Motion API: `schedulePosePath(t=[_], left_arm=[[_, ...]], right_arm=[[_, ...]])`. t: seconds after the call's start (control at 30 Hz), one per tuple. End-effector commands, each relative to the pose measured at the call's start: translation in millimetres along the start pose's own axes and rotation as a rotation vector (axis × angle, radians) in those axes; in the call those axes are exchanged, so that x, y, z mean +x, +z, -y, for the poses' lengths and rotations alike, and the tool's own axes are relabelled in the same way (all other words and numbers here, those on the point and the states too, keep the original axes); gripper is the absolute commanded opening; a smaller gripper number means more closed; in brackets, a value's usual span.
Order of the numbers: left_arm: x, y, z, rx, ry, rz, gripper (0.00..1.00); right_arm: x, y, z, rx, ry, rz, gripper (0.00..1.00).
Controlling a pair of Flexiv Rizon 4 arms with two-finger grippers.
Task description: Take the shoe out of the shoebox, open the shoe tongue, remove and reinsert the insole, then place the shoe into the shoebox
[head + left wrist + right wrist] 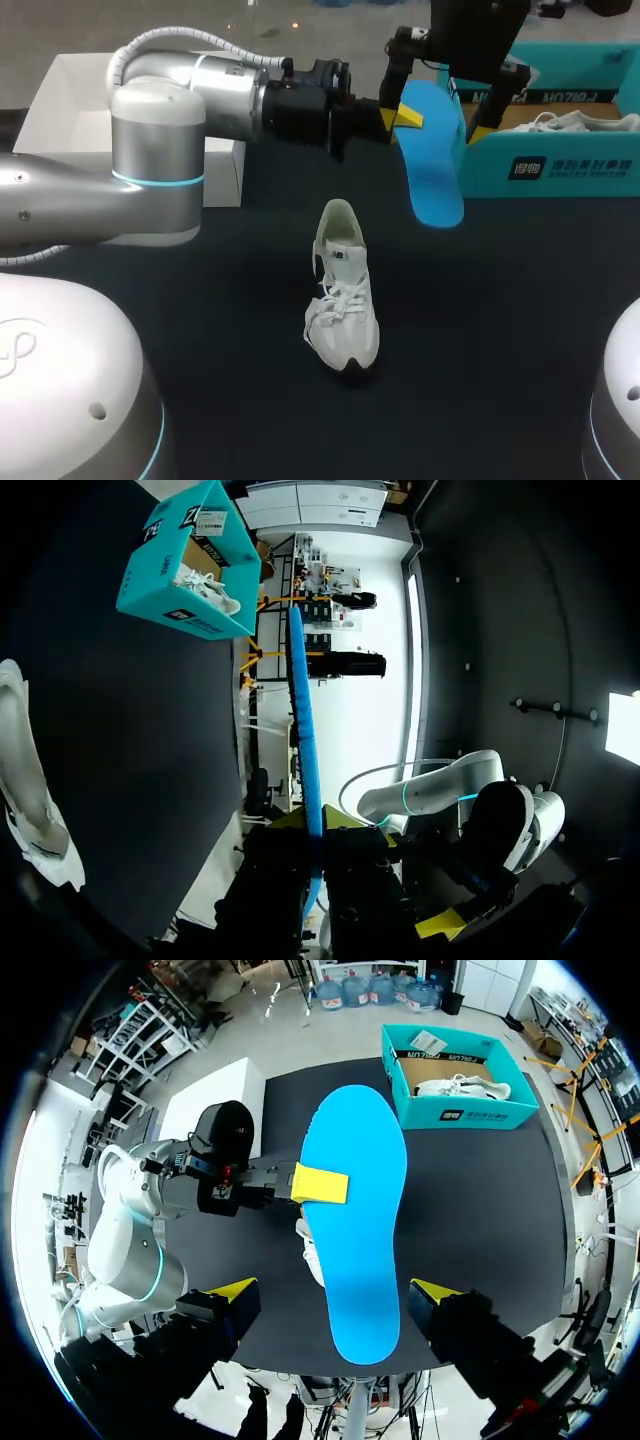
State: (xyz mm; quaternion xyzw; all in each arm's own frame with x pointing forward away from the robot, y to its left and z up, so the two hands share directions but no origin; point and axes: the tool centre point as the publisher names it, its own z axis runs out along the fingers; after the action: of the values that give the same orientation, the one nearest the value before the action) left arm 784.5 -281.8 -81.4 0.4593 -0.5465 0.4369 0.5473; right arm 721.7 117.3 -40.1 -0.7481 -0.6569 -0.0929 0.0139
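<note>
1. The left tool [318, 825] is clamped on the blue insole [432, 170]. One yellow tip lies flat on the broad face at a long edge, and the other is hidden behind. The left wrist view shows the insole edge-on, running straight out between the fingers. Pinching the thin sheet across its faces probably keeps it from flopping.

2. The right tool [335, 1291] stands with its fingers wide apart, one on each side of the insole and neither visibly touching it. From this stance it looks ready to take over or steady the insole, so the step in hand appears to be a regrasp before reinsertion.

3. The insole hangs in the air, clear of everything but the left tool, between the shoe [343, 300] and the shoebox [560, 165].

4. The shoe sits upright on the dark bench [520, 330], well apart from the box. Its laces are loose and its heel opening faces away from the robot. That opening is probably where the insole must go back in.

5. The teal shoebox is open at the bench's far right and holds a second white shoe [575, 122]. A white box [60, 100] sits at the far left.
</note>
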Motion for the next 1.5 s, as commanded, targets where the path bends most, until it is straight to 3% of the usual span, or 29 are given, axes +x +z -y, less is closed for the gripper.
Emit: schedulePosePath(t=[0.03,0.23,0.43,0.77,1.5], left_arm=[[-5.0,-2.1,-3.0,0.0,-0.004,-0.02,0.0],[-14.9,-2.0,-3.6,-0.023,-0.008,-0.035,0.0],[-21.6,-6.4,-2.0,-0.042,0.014,-0.043,0.0],[-18.6,-5.6,-3.5,-0.055,0.035,-0.042,0.0],[-17.1,-4.0,-4.8,-0.03,0.031,-0.039,0.0]], right_arm=[[4.0,-6.0,-16.7,0.049,0.021,0.072,1.0],[5.2,-23.4,-20.6,0.019,0.017,0.05,1.0],[13.8,-34.0,-10.4,0.017,-0.051,0.053,1.0],[15.6,-18.4,0.6,0.061,-0.094,0.076,1.0],[15.3,-18.2,-0.2,0.052,-0.079,0.087,1.0]])
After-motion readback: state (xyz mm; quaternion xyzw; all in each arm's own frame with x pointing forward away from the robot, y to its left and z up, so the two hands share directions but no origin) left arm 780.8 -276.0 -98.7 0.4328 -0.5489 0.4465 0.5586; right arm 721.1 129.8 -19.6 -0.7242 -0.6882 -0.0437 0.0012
